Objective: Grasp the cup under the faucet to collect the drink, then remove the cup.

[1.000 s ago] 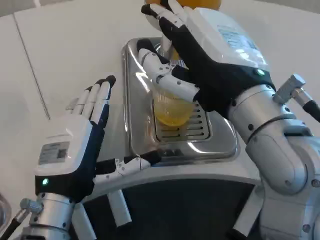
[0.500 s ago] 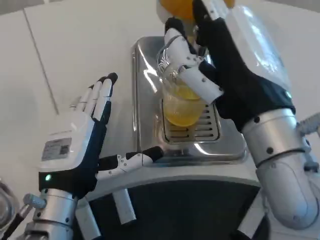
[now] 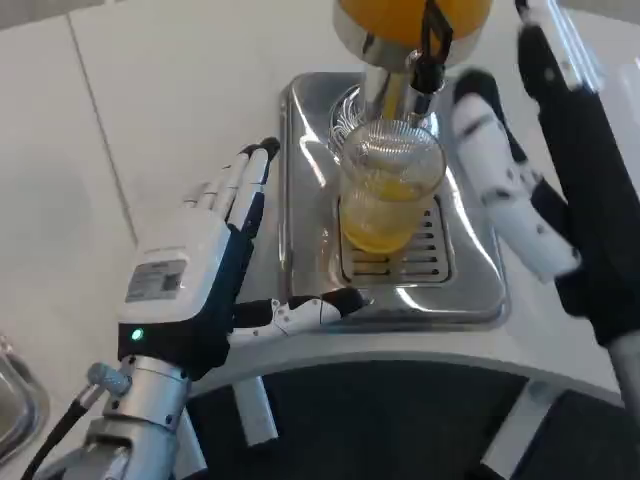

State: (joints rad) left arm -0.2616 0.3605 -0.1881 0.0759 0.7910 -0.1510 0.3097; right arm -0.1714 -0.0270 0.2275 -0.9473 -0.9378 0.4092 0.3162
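A clear ribbed cup (image 3: 388, 195), about half full of orange drink, stands upright on the grille of the steel drip tray (image 3: 302, 190). It sits right below the faucet (image 3: 385, 90) of the orange dispenser (image 3: 412, 20). My right hand (image 3: 545, 190) hangs just right of the cup with its fingers spread and nothing in it, not touching the cup. My left hand (image 3: 195, 285) is held open above the table left of the tray. Its thumb reaches along the tray's front edge.
The white table (image 3: 150, 110) stretches away to the left and behind the tray. A shiny metal rim (image 3: 15, 400) shows at the lower left edge. The table's curved front edge (image 3: 400, 355) runs just before the tray, with dark floor below.
My right hand has drawn back from the faucet to the right. The cup now stands alone under the faucet. The camera has shifted, and my left hand sits closer to the tray.
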